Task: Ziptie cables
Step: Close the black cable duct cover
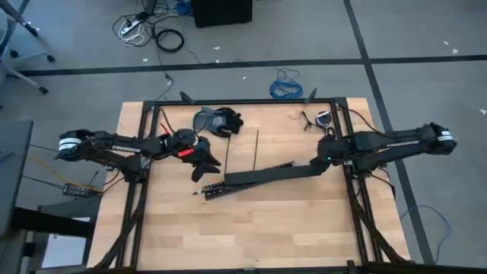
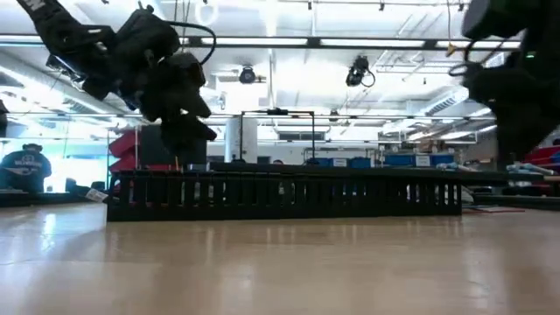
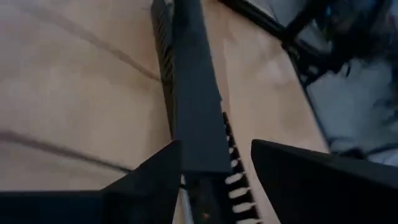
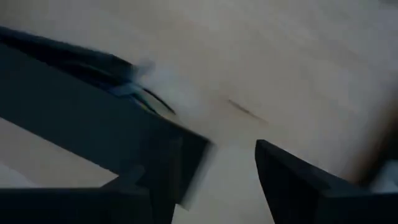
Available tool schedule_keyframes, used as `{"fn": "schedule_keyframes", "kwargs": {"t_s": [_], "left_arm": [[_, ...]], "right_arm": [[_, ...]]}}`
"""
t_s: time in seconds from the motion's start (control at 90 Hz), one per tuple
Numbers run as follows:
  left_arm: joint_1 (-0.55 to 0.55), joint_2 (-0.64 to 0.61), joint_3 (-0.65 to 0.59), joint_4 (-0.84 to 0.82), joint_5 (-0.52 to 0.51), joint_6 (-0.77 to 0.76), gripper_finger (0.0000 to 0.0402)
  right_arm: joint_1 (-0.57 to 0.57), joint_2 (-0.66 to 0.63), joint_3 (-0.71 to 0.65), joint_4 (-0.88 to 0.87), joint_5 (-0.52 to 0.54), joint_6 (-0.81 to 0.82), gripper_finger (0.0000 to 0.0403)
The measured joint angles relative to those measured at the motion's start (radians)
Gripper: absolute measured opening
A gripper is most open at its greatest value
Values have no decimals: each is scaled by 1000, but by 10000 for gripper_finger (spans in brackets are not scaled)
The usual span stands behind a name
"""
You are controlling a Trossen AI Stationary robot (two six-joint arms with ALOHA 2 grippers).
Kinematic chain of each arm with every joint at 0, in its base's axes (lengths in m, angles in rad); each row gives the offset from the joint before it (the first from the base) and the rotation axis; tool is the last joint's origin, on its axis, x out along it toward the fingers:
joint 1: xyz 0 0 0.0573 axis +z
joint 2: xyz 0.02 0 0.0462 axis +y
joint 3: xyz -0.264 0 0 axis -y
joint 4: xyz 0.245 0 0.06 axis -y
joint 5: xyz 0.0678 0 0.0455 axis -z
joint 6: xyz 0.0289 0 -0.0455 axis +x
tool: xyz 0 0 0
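Cables (image 1: pixel 204 193) poke from duct (image 1: pixel 262 177) end, mid-table.

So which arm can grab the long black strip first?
Probably left: the left gripper hangs open with the black strip between its fingers. The right gripper is open over the strip's right end.
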Motion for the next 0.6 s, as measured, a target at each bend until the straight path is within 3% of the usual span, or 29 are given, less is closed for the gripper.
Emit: {"fn": "schedule_keyframes", "kwargs": {"t_s": [0.211,0.6], "left_arm": [[2,0,0,11,6,-93,188],[14,0,1,12,-5,-50,188]], "right_arm": [[8,-54,-4,8,2,16,194],[-6,71,-20,95,-77,-3,194]]}}
